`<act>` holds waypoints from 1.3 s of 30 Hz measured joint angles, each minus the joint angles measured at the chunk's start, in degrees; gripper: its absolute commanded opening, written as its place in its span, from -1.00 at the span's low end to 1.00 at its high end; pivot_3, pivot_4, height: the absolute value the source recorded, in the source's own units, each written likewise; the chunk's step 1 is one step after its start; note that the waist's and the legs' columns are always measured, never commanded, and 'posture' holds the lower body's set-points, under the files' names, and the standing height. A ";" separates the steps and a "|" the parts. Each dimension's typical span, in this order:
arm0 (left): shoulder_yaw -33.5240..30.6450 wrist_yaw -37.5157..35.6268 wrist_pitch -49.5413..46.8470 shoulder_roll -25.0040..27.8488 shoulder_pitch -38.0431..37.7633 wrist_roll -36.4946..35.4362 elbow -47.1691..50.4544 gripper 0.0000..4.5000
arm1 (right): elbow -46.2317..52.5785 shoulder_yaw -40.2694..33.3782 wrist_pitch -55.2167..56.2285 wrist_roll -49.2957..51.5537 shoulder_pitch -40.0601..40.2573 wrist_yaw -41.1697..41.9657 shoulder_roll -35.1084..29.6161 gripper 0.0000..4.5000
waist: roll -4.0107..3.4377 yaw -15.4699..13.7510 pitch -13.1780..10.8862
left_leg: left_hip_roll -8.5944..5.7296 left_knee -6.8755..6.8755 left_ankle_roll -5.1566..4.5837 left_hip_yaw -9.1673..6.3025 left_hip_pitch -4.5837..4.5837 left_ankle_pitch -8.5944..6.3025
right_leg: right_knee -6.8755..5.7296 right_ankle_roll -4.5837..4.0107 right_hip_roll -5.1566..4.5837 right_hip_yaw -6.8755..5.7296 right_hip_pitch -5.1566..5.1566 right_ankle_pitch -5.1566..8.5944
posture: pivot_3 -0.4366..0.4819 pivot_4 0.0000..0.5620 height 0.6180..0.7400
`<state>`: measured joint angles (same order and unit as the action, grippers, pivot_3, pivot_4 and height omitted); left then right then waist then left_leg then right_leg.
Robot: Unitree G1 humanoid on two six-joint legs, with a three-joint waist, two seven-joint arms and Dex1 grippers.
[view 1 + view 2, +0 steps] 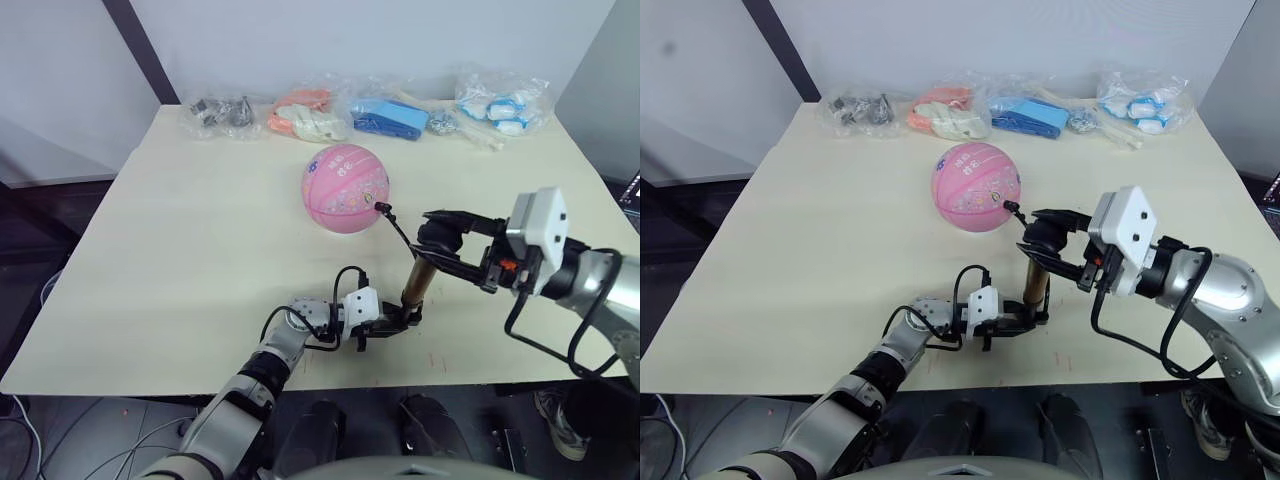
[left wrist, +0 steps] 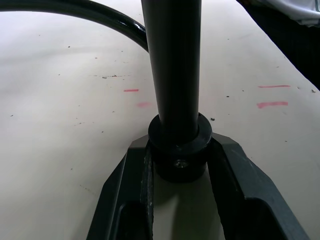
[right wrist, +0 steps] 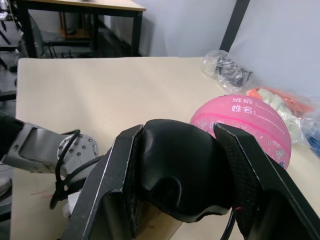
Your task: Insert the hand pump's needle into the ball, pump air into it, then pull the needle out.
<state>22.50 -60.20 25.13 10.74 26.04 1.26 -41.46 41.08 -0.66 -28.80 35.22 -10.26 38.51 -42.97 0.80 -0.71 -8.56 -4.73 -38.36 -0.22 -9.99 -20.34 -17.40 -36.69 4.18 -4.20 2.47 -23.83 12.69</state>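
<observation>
Gold-bronze hand pump (image 1: 414, 286) stands upright near table's (image 1: 180, 250) front edge, long axis vertical. Left gripper (image 1: 400, 322) clamped on black base cap; right gripper (image 1: 437, 243) clamped on black handle at top, arm reaching in from right, forearm level. Hose arcs from pump up to needle (image 1: 381, 208), which touches the ball's near-right side; insertion depth cannot be told. Ball (image 1: 345, 187) sits beyond and slightly left of pump, mid-table. Judgement: pumping stroke runs straight down barrel.

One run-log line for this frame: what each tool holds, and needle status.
left tool: shut on hand pump base | right tool: shut on pump handle | needle: at ball | pump: upright on table
</observation>
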 measured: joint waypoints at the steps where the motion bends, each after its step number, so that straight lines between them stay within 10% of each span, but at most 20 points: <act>1: 0.00 0.01 -0.01 0.00 0.00 0.00 0.00 -0.50 | -0.60 0.93 1.58 -1.69 1.23 0.09 0.65 -0.20 | 0.00 0.01 0.00 | 0.00 0.00 0.00 0.00 0.02 0.00 | 0.00 0.00 0.00 0.01 0.02 0.00 | -0.05 -0.47 1.00; 16: -0.04 -0.20 -0.86 0.16 -0.05 -0.06 0.39 -0.50 | -7.33 8.21 12.27 -14.67 7.43 0.01 6.83 -0.20 | 0.01 0.07 0.01 | 0.00 0.03 0.03 0.02 0.20 0.02 | 0.00 0.00 0.06 0.09 0.14 0.01 | -0.05 -0.47 1.00; 39: -0.06 -0.34 -1.09 -0.18 -0.17 -0.33 0.73 -0.50 | -2.99 -9.60 -11.35 14.59 -14.80 2.39 -3.86 -0.20 | -0.05 -0.03 -0.10 | 0.04 0.02 -0.09 -0.02 -0.03 -0.05 | 0.02 -0.02 -0.03 0.06 -0.03 0.00 | -0.05 -0.47 1.00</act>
<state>22.45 -60.54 24.03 10.56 25.88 0.93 -40.73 38.09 -10.26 -40.15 49.82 -25.06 40.90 -46.83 0.75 -0.74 -8.66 -4.69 -38.34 -0.31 -10.01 -20.37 -17.45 -36.67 4.17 -4.23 2.53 -23.86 12.68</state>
